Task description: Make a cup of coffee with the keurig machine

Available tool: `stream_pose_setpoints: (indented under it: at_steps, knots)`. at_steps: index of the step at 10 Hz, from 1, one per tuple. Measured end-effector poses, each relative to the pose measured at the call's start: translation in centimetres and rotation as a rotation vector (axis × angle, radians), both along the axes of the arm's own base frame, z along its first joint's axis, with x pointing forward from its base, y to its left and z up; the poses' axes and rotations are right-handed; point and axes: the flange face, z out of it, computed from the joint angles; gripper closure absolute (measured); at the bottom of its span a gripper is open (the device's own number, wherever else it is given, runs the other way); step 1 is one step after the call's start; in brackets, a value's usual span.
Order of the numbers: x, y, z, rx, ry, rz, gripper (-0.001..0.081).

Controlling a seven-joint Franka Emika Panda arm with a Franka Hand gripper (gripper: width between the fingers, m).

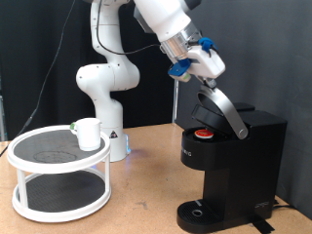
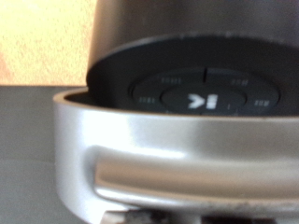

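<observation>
Keurig machine [image 1: 229,171] stands on the table [image 1: 146,210] at about 4 o'clock in the exterior view, its hinged lid [image 1: 222,105] swung up and leaning open. That leaves the pod chamber exposed, and a pod with a red top [image 1: 202,135] sits in it, so loading looks done. The gripper [image 1: 207,80] is at the lid's upper end, at about 1 o'clock in the exterior view, seemingly on or just by the silver handle; whether its fingers are apart or clamped I cannot tell. The wrist view is filled by that silver handle [image 2: 177,159] and the lid's black button panel [image 2: 192,93], which suits a hand pressed close to the lid.

The cup [image 1: 89,134] is well apart, at about 9 o'clock, on the top tier of a white two-tier rack [image 1: 58,175]. The drip tray [image 1: 202,212] below the spout holds no mug. The arm's white base [image 1: 105,97] rises behind the rack; nothing stands between the rack and the machine.
</observation>
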Motion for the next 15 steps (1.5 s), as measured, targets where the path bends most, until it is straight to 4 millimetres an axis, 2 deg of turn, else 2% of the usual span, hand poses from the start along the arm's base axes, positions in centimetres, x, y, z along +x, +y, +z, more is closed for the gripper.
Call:
stream_pose_setpoints:
  at_steps: [3,7,10,13,15]
  knots:
    - [-0.1,-1.8,-1.7,-0.050,0.030,-0.013,0.0806]
    - [0.5,-4.1,-5.6,-0.097,0.092,-0.060,0.0806]
    - [1.3,-4.6,-7.2,-0.111,0.097,-0.106,0.0806]
    - [2.1,-5.1,-10.0,-0.124,0.132,-0.121,0.0806]
    - [2.3,-5.2,-10.1,-0.124,0.131,-0.123,0.0806]
